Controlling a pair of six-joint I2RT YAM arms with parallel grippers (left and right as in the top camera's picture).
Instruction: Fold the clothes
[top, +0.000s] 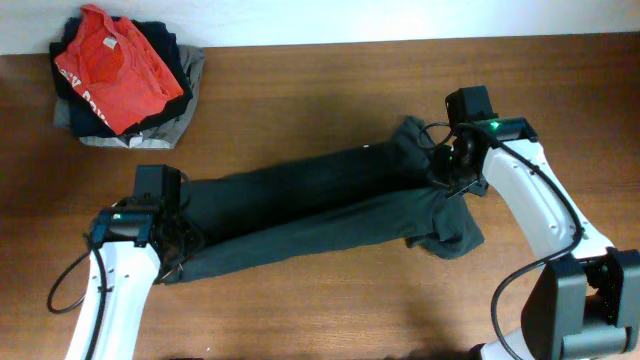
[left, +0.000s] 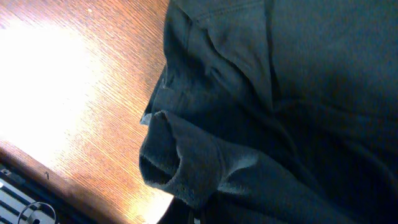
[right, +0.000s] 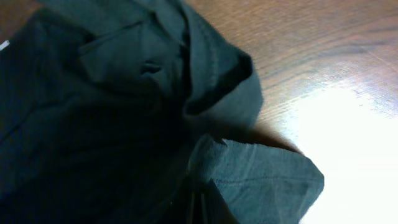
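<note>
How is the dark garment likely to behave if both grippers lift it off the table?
The dark garment would probably sag floppily between the left gripper and right gripper: it lies wrinkled and bunches where each seems to pinch it. It looks fairly light for its size, being thin cloth. Its loose corners would likely dangle.

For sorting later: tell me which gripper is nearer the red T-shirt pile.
Left. The left gripper is at one end of the dark garment, just below and right of the red T-shirt pile. The right gripper is at the garment's opposite end, far off to the right.
</note>
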